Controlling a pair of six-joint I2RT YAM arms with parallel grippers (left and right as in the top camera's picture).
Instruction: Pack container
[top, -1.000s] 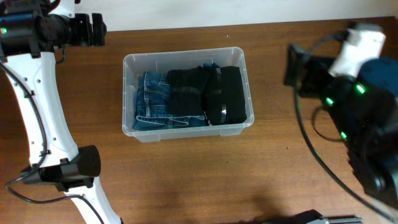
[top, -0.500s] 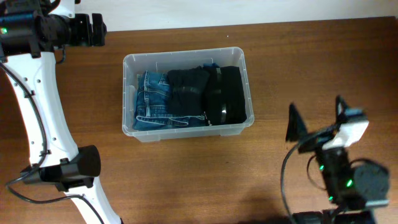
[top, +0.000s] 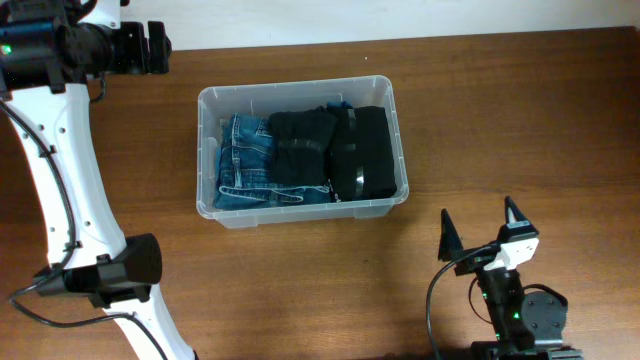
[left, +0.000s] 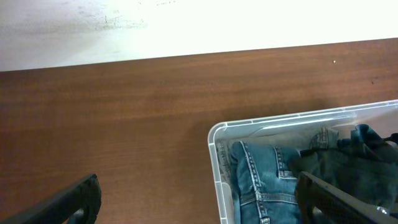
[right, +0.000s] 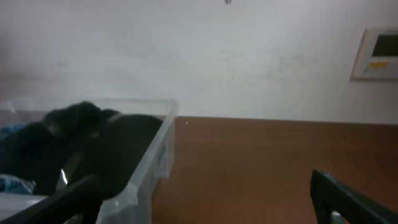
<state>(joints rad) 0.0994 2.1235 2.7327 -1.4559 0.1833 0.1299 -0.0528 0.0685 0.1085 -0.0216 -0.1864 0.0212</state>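
Starting upper left: left hand (top: 158, 48) spread wide, holding nothing. Centre of frame: container (top: 300, 87) on desk (top: 500, 120), jeans (top: 245, 160) and black clothing (top: 335, 150) folded inside; packing looks finished. Lower right: right hand (top: 480, 231) gaping, empty.

Overhead: evenly lit, sharp, mild sheen on table (top: 500, 130); soft faint shade just below container (top: 300, 213). Left wrist: bright, wall (left: 217, 25) along top of frame blown out near white, wood grain crisp, lower corners out of focus. Right wrist: dimmer, hazy, soft all over; clothes (right: 93, 149) at left murky, without detail; panel (right: 376, 53) at upper right blurred.
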